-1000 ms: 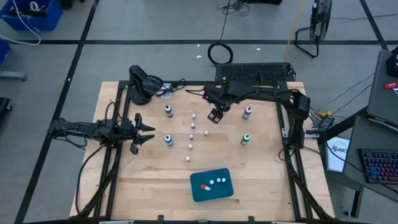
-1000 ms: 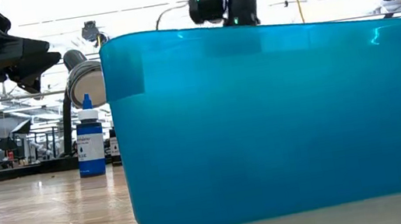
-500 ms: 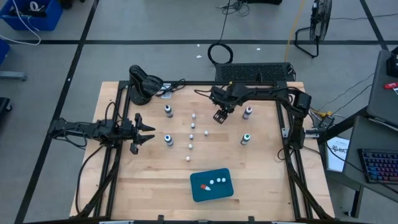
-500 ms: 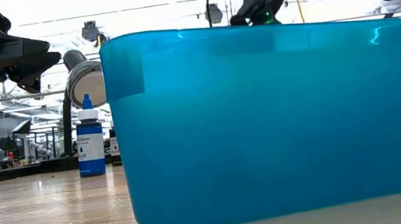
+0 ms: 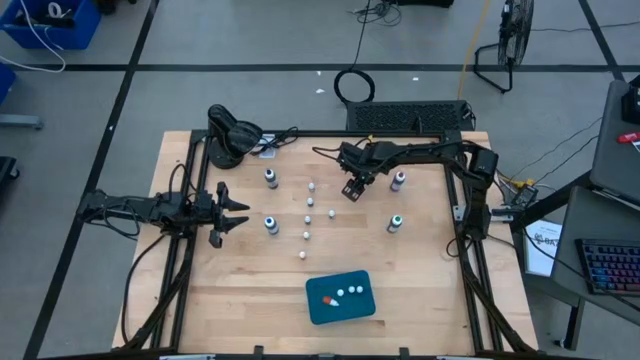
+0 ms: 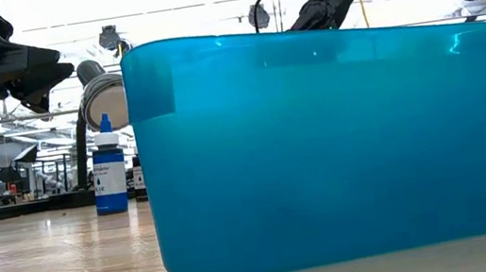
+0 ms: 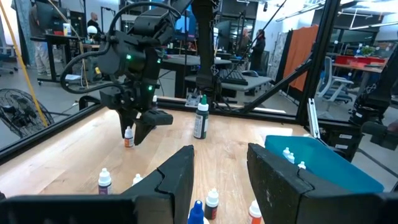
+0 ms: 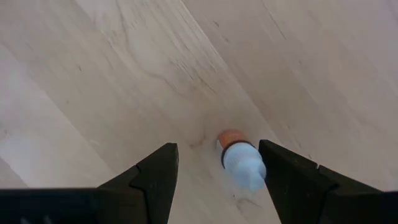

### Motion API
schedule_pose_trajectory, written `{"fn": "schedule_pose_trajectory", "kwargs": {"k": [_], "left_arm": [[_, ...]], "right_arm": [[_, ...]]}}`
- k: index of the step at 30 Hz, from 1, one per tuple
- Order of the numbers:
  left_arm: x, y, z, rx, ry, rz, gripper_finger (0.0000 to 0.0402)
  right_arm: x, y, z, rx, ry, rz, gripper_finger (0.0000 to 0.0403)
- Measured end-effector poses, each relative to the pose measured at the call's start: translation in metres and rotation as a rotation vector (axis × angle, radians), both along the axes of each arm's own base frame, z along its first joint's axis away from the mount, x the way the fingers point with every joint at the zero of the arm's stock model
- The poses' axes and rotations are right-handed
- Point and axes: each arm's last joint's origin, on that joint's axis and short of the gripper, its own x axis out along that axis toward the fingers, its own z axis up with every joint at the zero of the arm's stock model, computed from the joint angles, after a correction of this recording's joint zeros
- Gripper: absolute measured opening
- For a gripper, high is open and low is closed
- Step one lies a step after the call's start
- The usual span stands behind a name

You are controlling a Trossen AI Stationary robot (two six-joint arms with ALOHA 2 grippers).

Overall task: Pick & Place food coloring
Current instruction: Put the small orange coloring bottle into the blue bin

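Note:
My right gripper [image 5: 351, 190] [image 8: 217, 149] points down, low over the far middle of the table, and is open. A tiny food coloring bottle [image 8: 240, 160] with an orange body and white cap stands between its fingers, close to one of them; I see no touch. The left wrist view shows that bottle [image 7: 128, 135] beside the right gripper [image 7: 140, 127]. Several more tiny bottles [image 5: 308, 219] stand in a loose column at mid-table. Larger white-topped bottles [image 5: 270, 178] [image 5: 396, 223] stand around them. My left gripper [image 5: 238, 212] [image 7: 221, 152] waits open at the table's left.
A teal tray [image 5: 322, 308] lies near the table's near edge with four tiny bottles inside; it fills the low view [image 6: 339, 141]. A blue bottle [image 6: 109, 179] stands left of it there. A dark lamp-like stand [image 5: 226, 135] sits at the far left corner.
My right gripper has gone down toward the table and drifted slightly toward the table's right, sinking out of sight behind the tray in the low view. The bottles have stayed put.

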Motion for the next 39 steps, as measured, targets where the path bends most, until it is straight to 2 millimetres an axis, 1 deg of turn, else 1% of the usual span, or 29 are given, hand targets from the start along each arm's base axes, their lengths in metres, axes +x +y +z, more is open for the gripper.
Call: {"fn": "schedule_pose_trajectory", "kwargs": {"k": [6, 15, 20, 24, 33, 36, 39], "left_arm": [[0.0, 0.0, 0.0, 0.0, 0.0, 0.0, 0.0152], [0.0, 0.0, 0.0, 0.0, 0.0, 0.0, 0.0152], [0.0, 0.0, 0.0, 0.0, 0.0, 0.0, 0.0152], [0.0, 0.0, 0.0, 0.0, 0.0, 0.0, 0.0152], [0.0, 0.0, 0.0, 0.0, 0.0, 0.0, 0.0152], [0.0, 0.0, 0.0, 0.0, 0.0, 0.0, 0.0152], [0.0, 0.0, 0.0, 0.0, 0.0, 0.0, 0.0152]], "right_arm": [[-0.003, -0.003, 0.0, 0.004, 0.009, -0.014, 0.021], [-0.002, -0.003, -0.001, 0.003, 0.007, -0.013, 0.021], [-0.008, -0.001, -0.015, -0.001, -0.008, -0.021, 0.021], [-0.011, 0.001, -0.021, -0.012, -0.023, -0.021, 0.021], [-0.011, 0.0, -0.023, -0.018, -0.037, -0.019, 0.021], [-0.011, 0.0, -0.023, -0.015, -0.031, -0.021, 0.0201], [-0.012, 0.0, -0.023, -0.016, -0.026, -0.014, 0.0176]]}}
